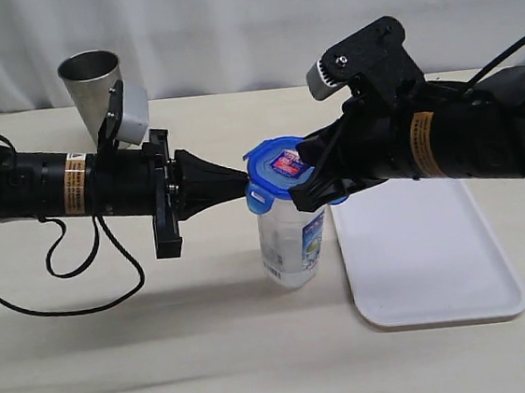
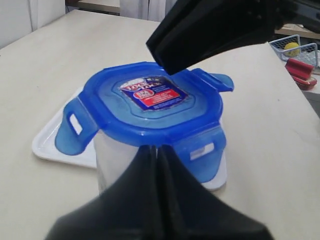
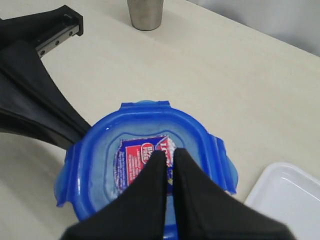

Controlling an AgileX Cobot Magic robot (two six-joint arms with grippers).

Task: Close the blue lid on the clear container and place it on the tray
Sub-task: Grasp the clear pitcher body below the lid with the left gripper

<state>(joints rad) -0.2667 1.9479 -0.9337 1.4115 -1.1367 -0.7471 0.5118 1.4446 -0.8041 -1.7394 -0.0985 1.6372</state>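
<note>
My left fingers (image 1: 240, 177), pressed together, meet the left edge of the blue lid (image 1: 265, 179). My right fingers (image 1: 307, 159), also pressed together, rest on its top. The clear container (image 1: 294, 245) under it stands upright on the surface (image 1: 167, 357), just left of the tray (image 1: 429, 263).

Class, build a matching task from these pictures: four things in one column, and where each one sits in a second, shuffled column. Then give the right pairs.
Things
1. blue lid
2. clear container
3. tray
4. steel cup

Places
A. at the back left of the table in the exterior view
B. lying flat, to the container's right in the exterior view
C. on top of the container
D. standing upright beside the tray

Pairs: 1-C, 2-D, 3-B, 4-A
</note>
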